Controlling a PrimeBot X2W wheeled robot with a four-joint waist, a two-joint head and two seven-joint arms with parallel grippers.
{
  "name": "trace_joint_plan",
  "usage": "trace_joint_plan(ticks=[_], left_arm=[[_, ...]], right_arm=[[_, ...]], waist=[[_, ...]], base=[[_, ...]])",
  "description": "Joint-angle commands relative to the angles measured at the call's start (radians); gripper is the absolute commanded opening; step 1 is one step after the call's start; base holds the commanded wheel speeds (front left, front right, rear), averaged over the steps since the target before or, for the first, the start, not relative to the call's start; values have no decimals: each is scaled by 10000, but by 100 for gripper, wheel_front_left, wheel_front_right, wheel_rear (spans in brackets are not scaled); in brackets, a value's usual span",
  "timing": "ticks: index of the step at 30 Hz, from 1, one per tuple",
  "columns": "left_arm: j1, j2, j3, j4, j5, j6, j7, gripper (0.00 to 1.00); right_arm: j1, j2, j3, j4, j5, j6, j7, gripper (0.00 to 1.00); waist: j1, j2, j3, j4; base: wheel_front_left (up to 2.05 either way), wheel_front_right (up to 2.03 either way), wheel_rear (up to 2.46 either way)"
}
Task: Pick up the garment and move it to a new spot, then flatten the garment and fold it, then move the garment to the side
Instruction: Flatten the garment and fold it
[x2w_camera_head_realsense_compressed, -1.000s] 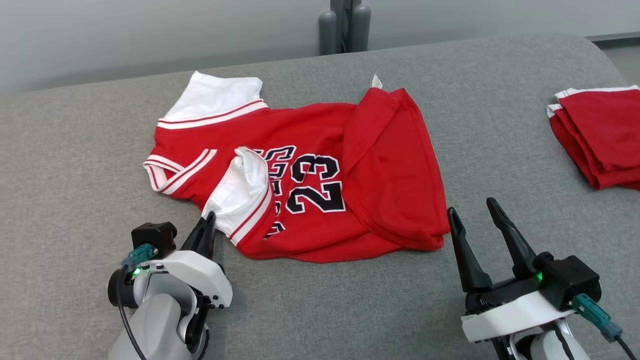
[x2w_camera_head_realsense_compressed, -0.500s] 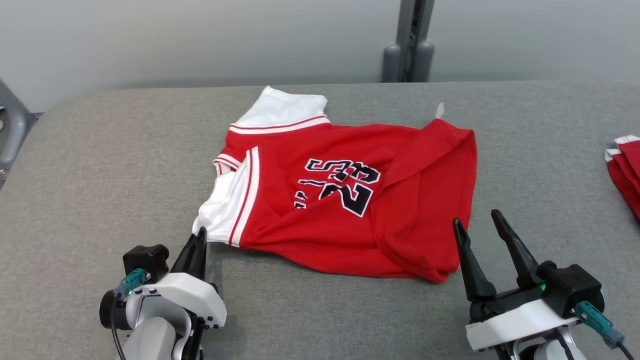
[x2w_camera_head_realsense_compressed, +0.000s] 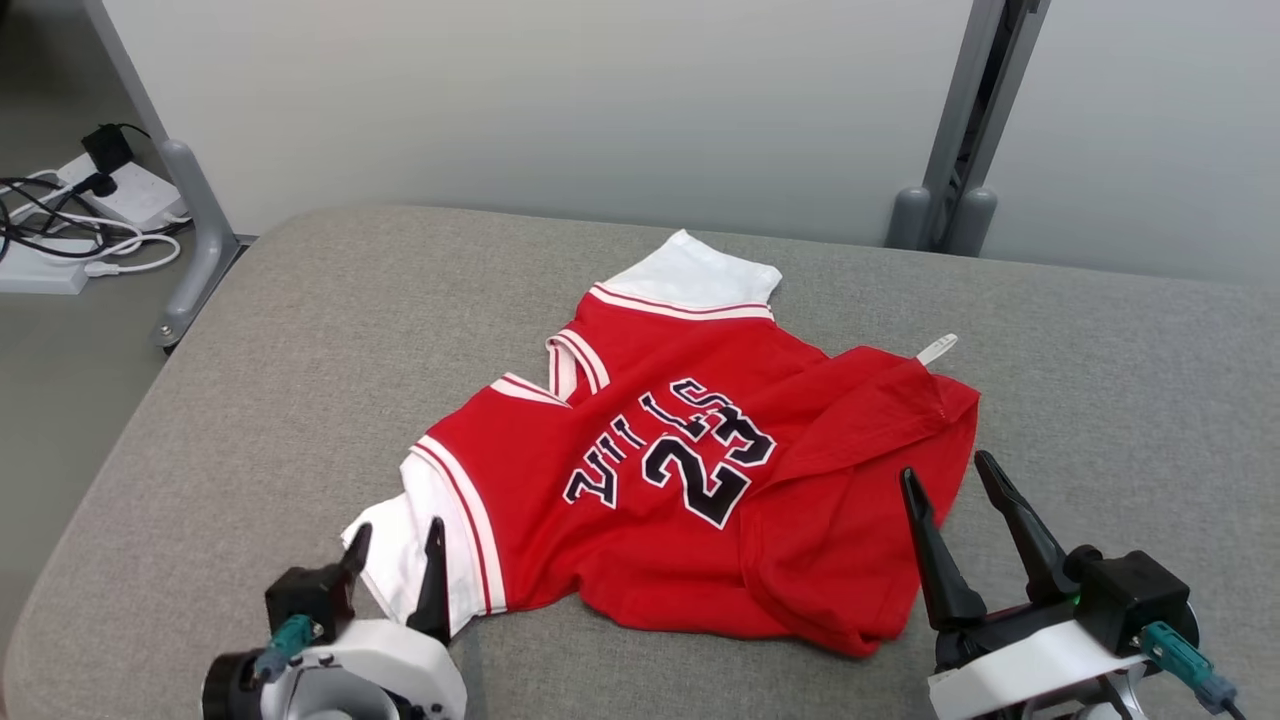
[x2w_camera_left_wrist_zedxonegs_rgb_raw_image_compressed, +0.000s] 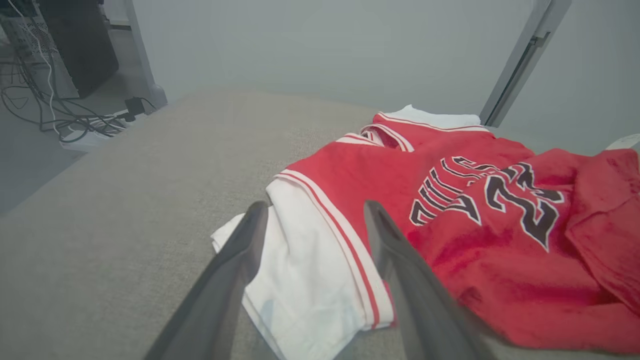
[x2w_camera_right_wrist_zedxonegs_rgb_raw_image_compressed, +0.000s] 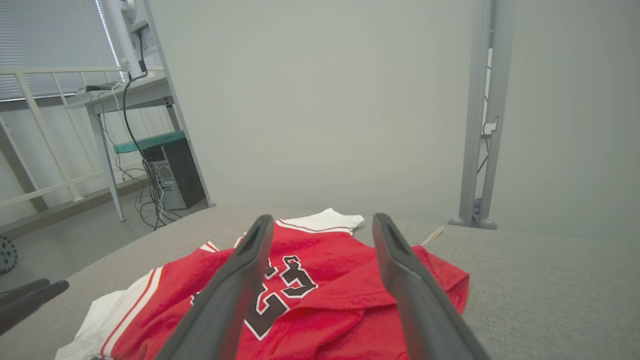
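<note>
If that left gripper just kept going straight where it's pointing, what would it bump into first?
The left gripper would meet the white sleeve first; it lies right between the open fingers. Height above the cloth is hard to judge.

I count one garment (x2w_camera_head_realsense_compressed: 700, 500) lying on one grey padded table (x2w_camera_head_realsense_compressed: 300, 330). It has two white sleeves, a far sleeve (x2w_camera_head_realsense_compressed: 700, 275) and a near sleeve (x2w_camera_head_realsense_compressed: 400, 560), plus one white tag (x2w_camera_head_realsense_compressed: 937, 349) and two black digits (x2w_camera_head_realsense_compressed: 705, 465) on the red cloth. I have two grippers in sight, my left gripper (x2w_camera_head_realsense_compressed: 397, 530) and my right gripper (x2w_camera_head_realsense_compressed: 944, 467), each with two dark fingers (x2w_camera_head_realsense_compressed: 1024, 528), so four altogether. Beyond the table I see two grey metal posts, a left post (x2w_camera_head_realsense_compressed: 190, 200) and a right post (x2w_camera_head_realsense_compressed: 965, 120). On the floor there are two white power strips (x2w_camera_head_realsense_compressed: 130, 190), and my right wrist view adds one computer tower (x2w_camera_right_wrist_zedxonegs_rgb_raw_image_compressed: 172, 182).
</note>
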Motion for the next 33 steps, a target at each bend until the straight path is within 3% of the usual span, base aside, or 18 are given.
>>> trace_joint_plan(ticks=[1, 7, 17, 23, 33], left_arm=[[-186, 80, 127, -218, -48, 57, -91, 100], [-255, 431, 558, -1578, 400, 150, -252, 100], [182, 181, 1154, -2203, 777, -89, -256, 100], [44, 38, 1161, -2050, 907, -262, -257, 100], [-339, -180, 966, -1712, 1046, -589, -258, 100]], right_arm=[[17, -50, -29, -30, -39, -5, -45, 100], [76, -54, -68, -37, -72, -5, -45, 100], [-62, -51, 35, 153, -78, -5, -44, 100], [-482, -51, 270, 474, 2, -5, 333, 100], [-2240, -49, 835, 2682, 1765, -5, 2112, 100]], waist=[[0, 0, 22, -81], [0, 0, 220, -575], [0, 0, 531, -1034], [0, 0, 738, -931], [0, 0, 1168, -115]], base=[[0, 0, 0], [0, 0, 0], [0, 0, 0], [0, 0, 0], [0, 0, 0]])
